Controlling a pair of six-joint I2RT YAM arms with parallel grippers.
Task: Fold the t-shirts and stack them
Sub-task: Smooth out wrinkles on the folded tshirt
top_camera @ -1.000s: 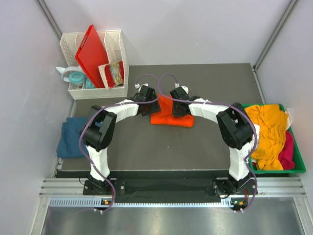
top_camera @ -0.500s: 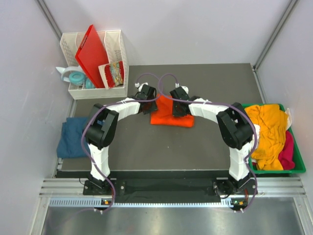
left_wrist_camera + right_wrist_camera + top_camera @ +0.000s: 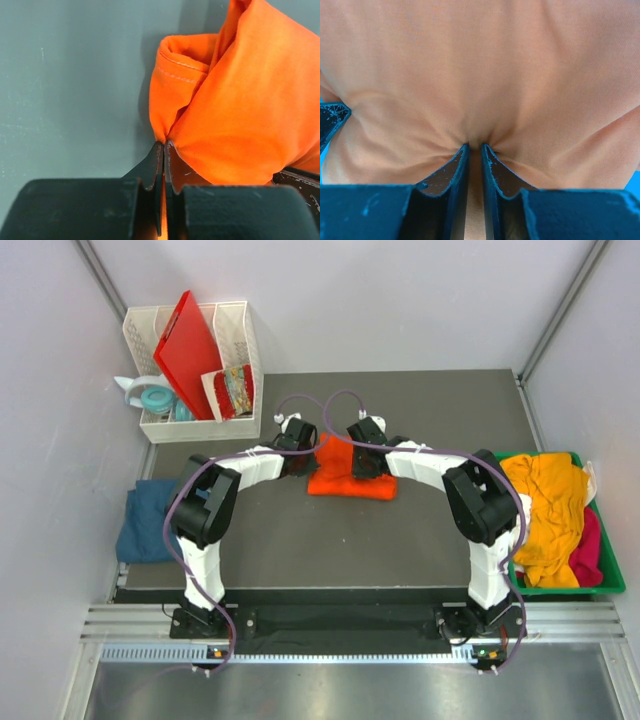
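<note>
The orange t-shirt (image 3: 345, 478) lies bunched at the middle of the dark table. My left gripper (image 3: 303, 450) is shut on its left edge; in the left wrist view the orange t-shirt (image 3: 240, 110) is pinched between the closed left gripper (image 3: 163, 146) fingertips. My right gripper (image 3: 362, 458) is shut on a thick fold at the shirt's top; the right wrist view is filled by the t-shirt (image 3: 480, 65), puckered where the right gripper (image 3: 475, 147) clamps it. A dark teal-blue t-shirt (image 3: 148, 520) lies at the table's left edge.
A green bin (image 3: 612, 585) at the right holds mustard-yellow (image 3: 545, 505) and pink (image 3: 590, 550) shirts. At the back left, a white rack (image 3: 200, 425) carries a red board (image 3: 188, 355) and small items.
The left gripper has closed onto the orange t-shirt's left edge, shifting slightly toward it. The right gripper has kept its grip and place.
</note>
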